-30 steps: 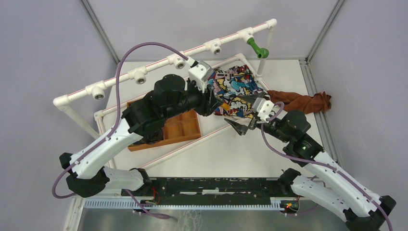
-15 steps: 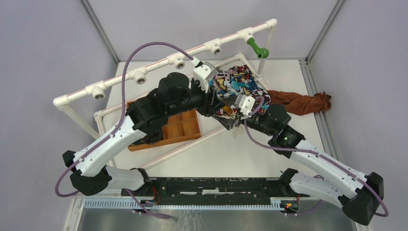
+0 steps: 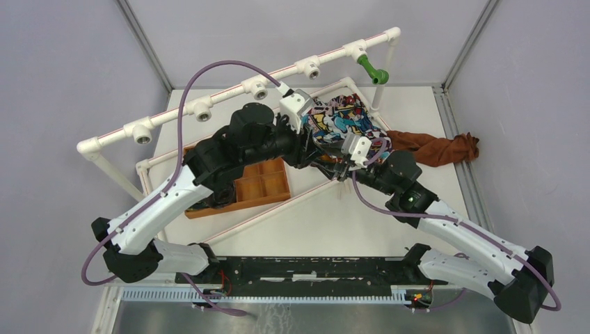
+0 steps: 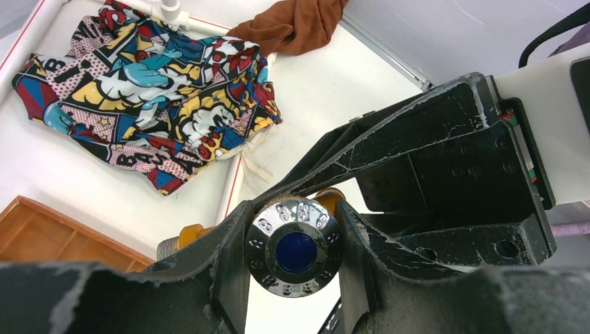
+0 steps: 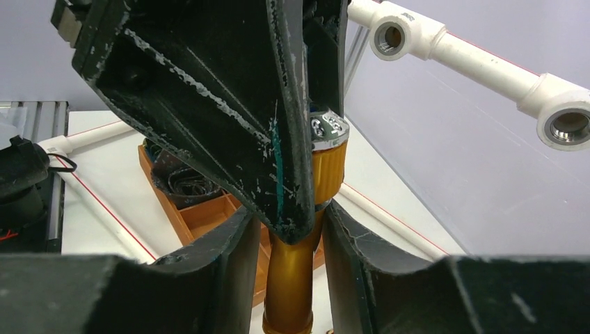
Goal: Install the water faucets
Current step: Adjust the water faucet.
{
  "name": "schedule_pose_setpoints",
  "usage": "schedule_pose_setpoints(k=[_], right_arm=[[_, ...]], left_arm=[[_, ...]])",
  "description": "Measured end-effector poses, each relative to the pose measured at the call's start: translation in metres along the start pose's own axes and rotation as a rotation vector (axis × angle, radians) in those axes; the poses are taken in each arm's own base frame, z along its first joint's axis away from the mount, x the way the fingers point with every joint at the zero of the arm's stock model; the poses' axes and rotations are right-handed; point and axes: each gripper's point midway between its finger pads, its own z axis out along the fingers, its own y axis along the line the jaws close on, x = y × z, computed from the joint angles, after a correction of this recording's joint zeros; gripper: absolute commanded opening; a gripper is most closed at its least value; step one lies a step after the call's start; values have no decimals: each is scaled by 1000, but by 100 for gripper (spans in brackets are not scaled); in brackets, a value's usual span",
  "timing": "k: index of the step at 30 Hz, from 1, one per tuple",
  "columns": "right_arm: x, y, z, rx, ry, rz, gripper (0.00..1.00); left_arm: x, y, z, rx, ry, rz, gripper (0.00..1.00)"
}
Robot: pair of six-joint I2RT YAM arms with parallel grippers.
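The orange-yellow water faucet is held in my left gripper above the table's middle. My left gripper [image 4: 294, 259] is shut on its chrome knob with a blue centre [image 4: 294, 247]; the threaded metal end [image 4: 170, 245] sticks out to the left. My right gripper [image 5: 291, 268] is part open around the faucet's orange spout [image 5: 292, 285] just below the knob [image 5: 328, 131]. In the top view the left gripper [image 3: 321, 157] and the right gripper [image 3: 338, 168] meet tip to tip, hiding the faucet. A green faucet [image 3: 373, 71] hangs from the white pipe rail's far right fitting.
The white pipe rail [image 3: 229, 96] carries several open T-fittings [image 5: 389, 38] behind the arms. A wooden compartment tray [image 3: 263, 186] lies under the left arm. A comic-print cloth [image 3: 341, 124] and a brown cloth [image 3: 438, 147] lie at the back right.
My right arm swung left to the left gripper, and its jaws went from wide open to part open around the faucet's spout. The left gripper kept its hold, barely moving.
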Motion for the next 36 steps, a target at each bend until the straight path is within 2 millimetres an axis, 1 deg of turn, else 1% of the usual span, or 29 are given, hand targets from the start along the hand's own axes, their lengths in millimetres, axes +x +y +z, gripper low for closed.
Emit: schedule_pose_setpoints(k=[4,5,9,11,17,20,27,30,33,36], right_arm=[[0,1,2,-5,-5,8,51],[0,2,3,-6,-7,9,50],[1,1,5,-5,-8,10,37],[2,0,5,1,-7,7,37],[2,0,7,1,-10,6,42],[4,1,8,-5,-9,6,50],[8,2,10,-11,0,6,54],[8,1,10,-11,-1,5,62],[7,1,10,-9,-6,2,64],[7,0,10,-2,-15,-1,69]], left_arm=[[0,0,0,5,2,-2,2],[0,1,0,4,2,-2,2],[0,2,0,3,4,-4,2],[2,2,-1,4,9,-5,2],[1,1,-3,6,7,-5,2],[0,0,-4,12,5,-4,2],[1,-4,-4,32,9,-5,2],[1,-4,-5,33,8,-5,2],[1,-4,-5,33,7,-5,2],[0,-4,-6,34,6,-4,2]])
